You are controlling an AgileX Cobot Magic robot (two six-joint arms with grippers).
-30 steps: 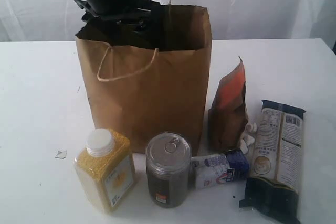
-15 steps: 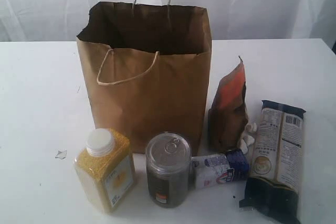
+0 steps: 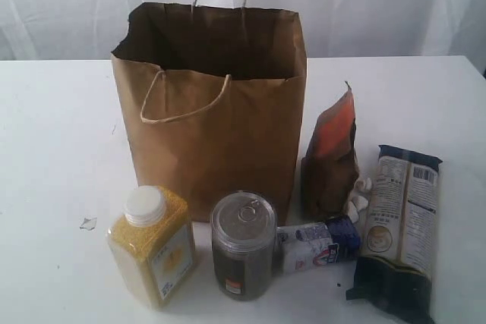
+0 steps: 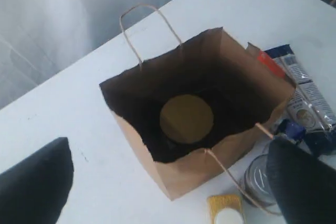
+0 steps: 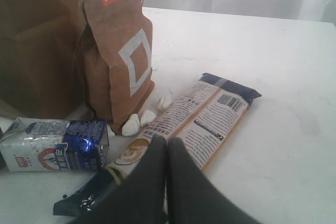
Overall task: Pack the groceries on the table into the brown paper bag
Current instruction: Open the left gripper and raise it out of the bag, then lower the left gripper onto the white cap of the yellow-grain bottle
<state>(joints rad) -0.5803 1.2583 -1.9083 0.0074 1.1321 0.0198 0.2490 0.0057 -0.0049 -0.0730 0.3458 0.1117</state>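
Hovering over the brown paper bag [image 4: 173, 174], the left fingers [image 4: 37, 182] gape empty; the right fingers [image 5: 149, 182], near the bag, are pressed together.

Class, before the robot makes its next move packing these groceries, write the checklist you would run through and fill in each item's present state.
1. Brown paper bag upright, mouth open: ok.
2. Clear jar with olive-gold lid inside the bag: ok.
3. Left gripper open and empty: ok.
4. Right gripper open for a grasp: not ok, it is shut.
5. All groceries in the bag: not ok; yellow-grain bottle, dark can, small packet, pouch and pasta packet are outside it.
6. Room beside the jar: cannot tell, the bag's inside is dark.
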